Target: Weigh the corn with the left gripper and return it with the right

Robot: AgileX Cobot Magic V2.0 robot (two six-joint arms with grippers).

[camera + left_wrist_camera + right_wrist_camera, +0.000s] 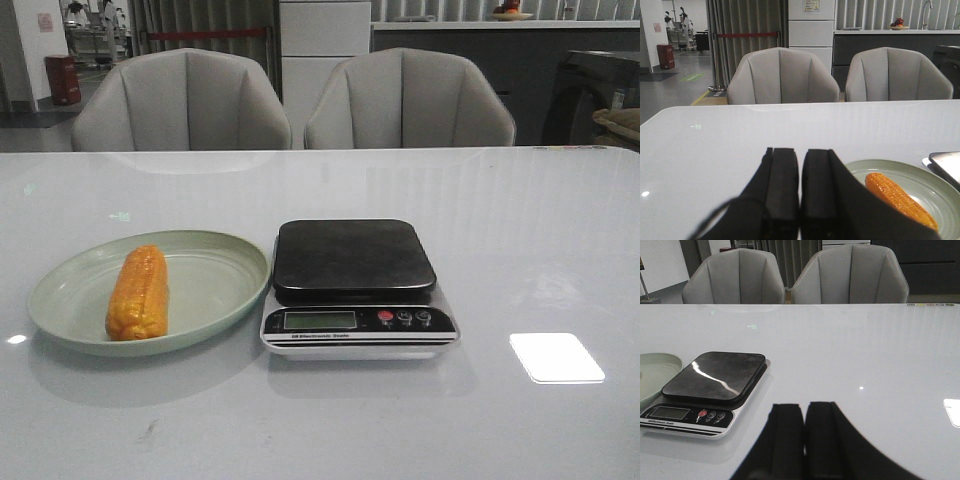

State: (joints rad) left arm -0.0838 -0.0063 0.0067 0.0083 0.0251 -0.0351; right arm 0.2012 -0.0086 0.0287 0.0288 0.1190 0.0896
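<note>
The orange-yellow corn (139,293) lies in a pale green plate (215,290) on the left of the table. It also shows in the left wrist view (900,200), on the plate (930,186). A kitchen scale (355,285) with a black platform stands just right of the plate, empty; it also shows in the right wrist view (712,386). My left gripper (800,150) is shut and empty, well above the table, left of the plate. My right gripper (804,406) is shut and empty, right of the scale. Neither gripper shows in the front view.
Two grey chairs (185,100) (408,98) stand behind the table's far edge. The white tabletop (540,250) stretches right of the scale, with a bright light reflection (556,357) on it. The plate's edge (655,375) shows in the right wrist view.
</note>
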